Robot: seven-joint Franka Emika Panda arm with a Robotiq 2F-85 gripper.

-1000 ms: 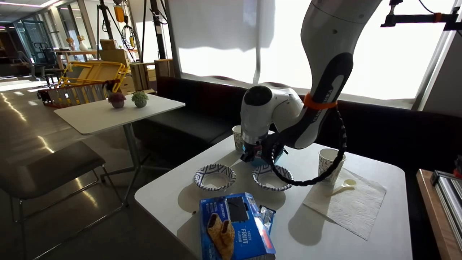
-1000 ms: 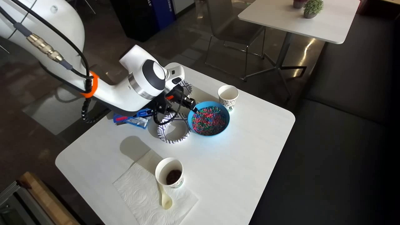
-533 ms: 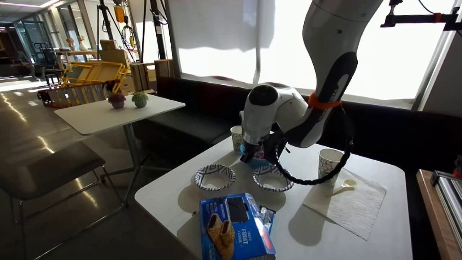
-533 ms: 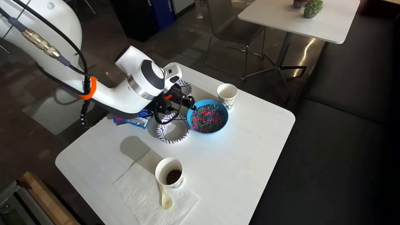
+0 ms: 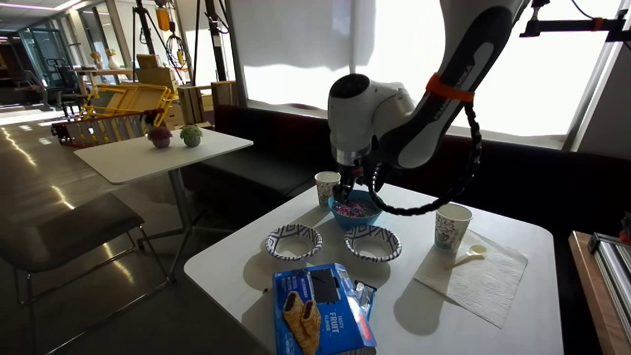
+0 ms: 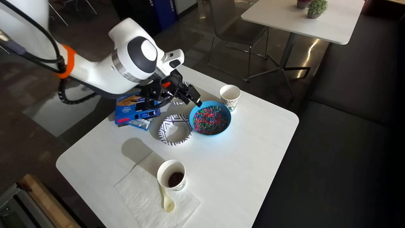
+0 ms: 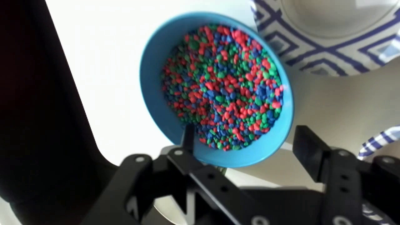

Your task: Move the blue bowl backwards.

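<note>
1. The black hand [image 7: 246, 137] hangs by the rim of the round solid-blue bowl [image 7: 153, 81], jaws apart, gripping nothing; a crooked dip could tip the bowl, spilling multicoloured bits [image 7: 225, 90].
2. It sits near one edge of the white desk [image 6: 246, 152], a white patterned paper cup [image 6: 230, 102] between; a shove that way could topple the cup.
3. Pulled towards the desk edge by the blue cardboard box [image 5: 320, 310], the bowl would likely ram the shallow blue-patterned white bowl [image 6: 177, 133] just beside it.
</note>
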